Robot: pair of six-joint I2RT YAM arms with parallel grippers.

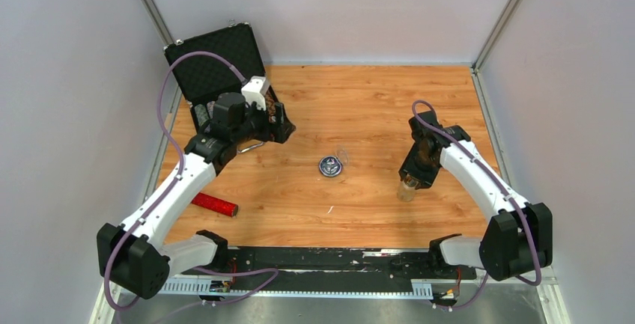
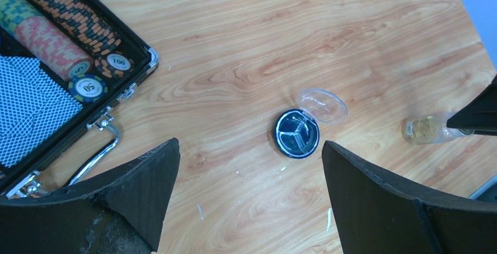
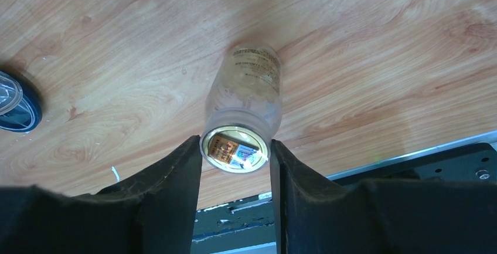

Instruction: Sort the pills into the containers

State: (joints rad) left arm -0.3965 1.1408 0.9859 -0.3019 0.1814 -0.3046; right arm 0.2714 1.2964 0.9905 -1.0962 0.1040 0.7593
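The small round dish (image 1: 330, 165) with dark dividers lies mid-table, its clear lid (image 1: 342, 152) hinged open behind it. It also shows in the left wrist view (image 2: 297, 134) and at the left edge of the right wrist view (image 3: 17, 110). My right gripper (image 3: 235, 148) is shut on the top end of a small clear labelled bottle (image 3: 246, 101), which stands about upright right of the dish (image 1: 406, 189). My left gripper (image 2: 251, 145) is open and empty, high up near the case, a little left of the dish. No pills show clearly.
An open black case (image 1: 217, 58) with poker chips (image 2: 58, 43) and cards stands at the back left, under my left wrist. A red stick (image 1: 214, 204) lies at the front left. White specks (image 2: 201, 210) dot the wood. A black rail (image 1: 337, 260) runs along the near edge.
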